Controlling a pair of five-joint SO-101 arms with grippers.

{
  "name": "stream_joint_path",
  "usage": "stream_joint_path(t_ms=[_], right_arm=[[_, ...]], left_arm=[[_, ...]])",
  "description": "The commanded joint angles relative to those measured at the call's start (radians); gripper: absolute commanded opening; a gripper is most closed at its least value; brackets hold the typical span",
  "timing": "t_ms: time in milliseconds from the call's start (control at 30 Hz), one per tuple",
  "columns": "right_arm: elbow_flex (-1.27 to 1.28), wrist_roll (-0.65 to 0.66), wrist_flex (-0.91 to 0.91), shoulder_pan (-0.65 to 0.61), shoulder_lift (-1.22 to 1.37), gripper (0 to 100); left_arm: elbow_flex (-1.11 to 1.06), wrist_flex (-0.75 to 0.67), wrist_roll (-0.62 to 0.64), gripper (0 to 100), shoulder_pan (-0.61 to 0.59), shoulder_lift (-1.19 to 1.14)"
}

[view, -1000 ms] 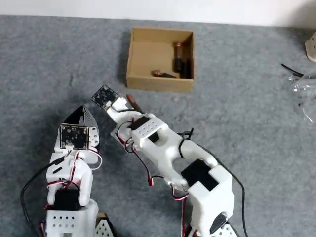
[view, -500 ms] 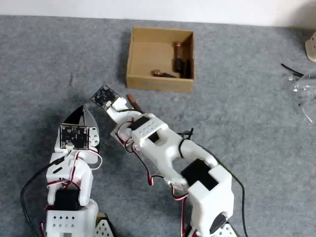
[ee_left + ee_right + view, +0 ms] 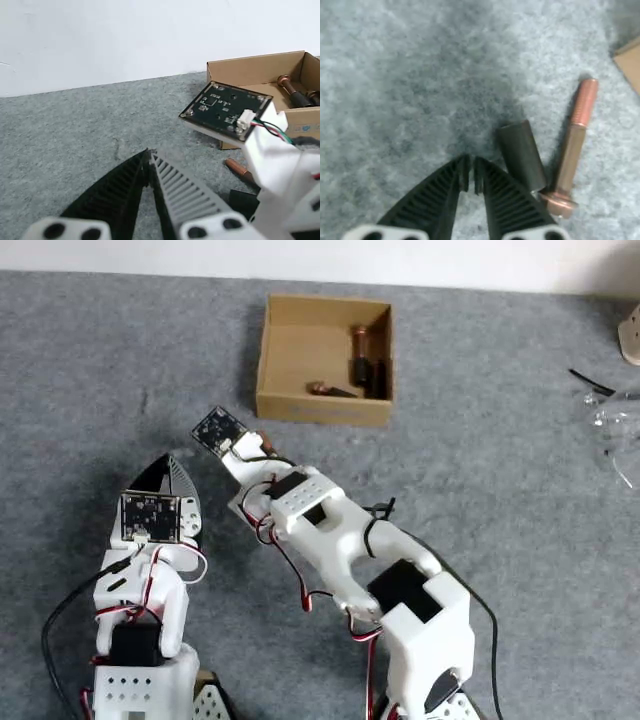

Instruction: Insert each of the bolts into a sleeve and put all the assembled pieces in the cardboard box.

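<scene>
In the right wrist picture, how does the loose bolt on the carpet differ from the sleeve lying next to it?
The bolt is copper-coloured; the sleeve is black. The bolt is longer and thinner, the sleeve shorter and thicker. The bolt has a flanged head and a threaded end; the sleeve is a plain tube. Both lie flat on the grey carpet, side by side, not yet joined.
</scene>
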State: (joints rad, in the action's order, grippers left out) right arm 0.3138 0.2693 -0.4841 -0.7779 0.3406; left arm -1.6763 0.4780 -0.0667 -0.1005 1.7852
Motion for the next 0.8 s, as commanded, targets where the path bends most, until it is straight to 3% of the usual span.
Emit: stream_joint_path(t_ms=[0, 367, 567, 767], right_arm=[[-0.013, 0.011, 0.010, 0.007, -0.008, 0.5], [0.160, 0.006, 0.001, 0.012, -0.311, 0.5], [0.265, 0.005, 0.004, 0.101, -0.507, 0.5], [0.409, -0.049, 0.142, 0.160, -0.601, 0.5]], left_arm=[[-0.021, 0.000, 0.002, 1, -0.015, -0.002], [-0.021, 0.000, 0.002, 1, -0.013, -0.002], [-0.021, 0.000, 0.002, 1, -0.013, -0.002], [-0.021, 0.000, 0.002, 1, -0.010, -0.002]])
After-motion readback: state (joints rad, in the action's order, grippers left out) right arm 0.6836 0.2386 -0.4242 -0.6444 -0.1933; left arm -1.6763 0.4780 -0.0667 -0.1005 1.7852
